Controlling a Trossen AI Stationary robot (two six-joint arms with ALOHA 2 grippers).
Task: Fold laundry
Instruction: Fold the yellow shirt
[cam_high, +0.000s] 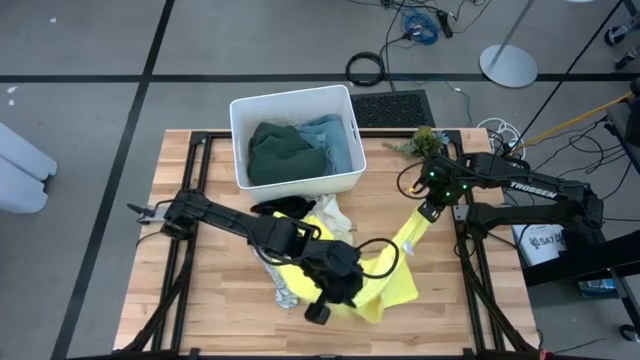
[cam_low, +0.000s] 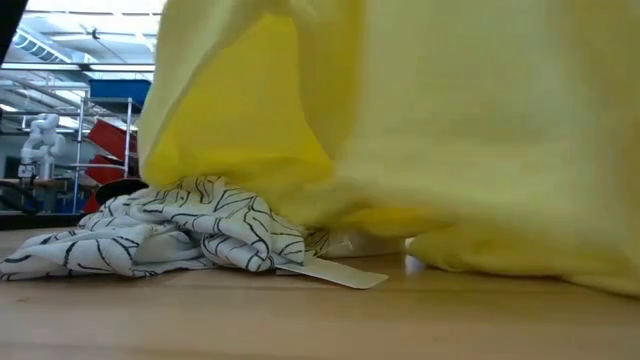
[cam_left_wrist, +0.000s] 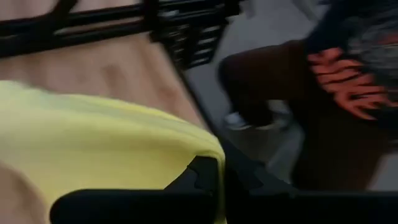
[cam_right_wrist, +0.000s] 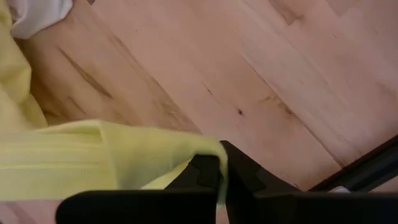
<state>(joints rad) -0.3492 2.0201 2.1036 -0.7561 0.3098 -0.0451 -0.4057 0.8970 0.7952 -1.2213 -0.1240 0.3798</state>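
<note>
A bright yellow garment (cam_high: 392, 268) is strung between my two grippers over the table's near right part. In the low view it hangs as a wide sheet (cam_low: 430, 130). My left gripper (cam_high: 352, 292) is shut on its near end, and my right gripper (cam_high: 431, 211) is shut on its far right end. A white garment with a grey pattern (cam_low: 180, 235) lies crumpled on the table under and beside the yellow one. A black garment (cam_high: 280, 207) lies just in front of the bin. The dark green (cam_high: 285, 152) and light blue (cam_high: 335, 140) garments sit in the bin. My left gripper pinches an edge of the yellow garment (cam_left_wrist: 208, 146) between its two shut fingers. The cloth is lifted and runs away from the fingers over the table. My right gripper pinches a bunched corner of the yellow garment (cam_right_wrist: 199, 148) between its shut fingers, coming steeply from above. The cloth stretches from it as a narrow band toward my left gripper, above the wood.
The white bin (cam_high: 240, 150) stands at the table's far middle. A small plant (cam_high: 420, 141) sits at the far right. Black frame rails (cam_left_wrist: 186, 37) edge the table. A person in dark clothes with an orange print (cam_left_wrist: 348, 74) stands beyond the table's edge.
</note>
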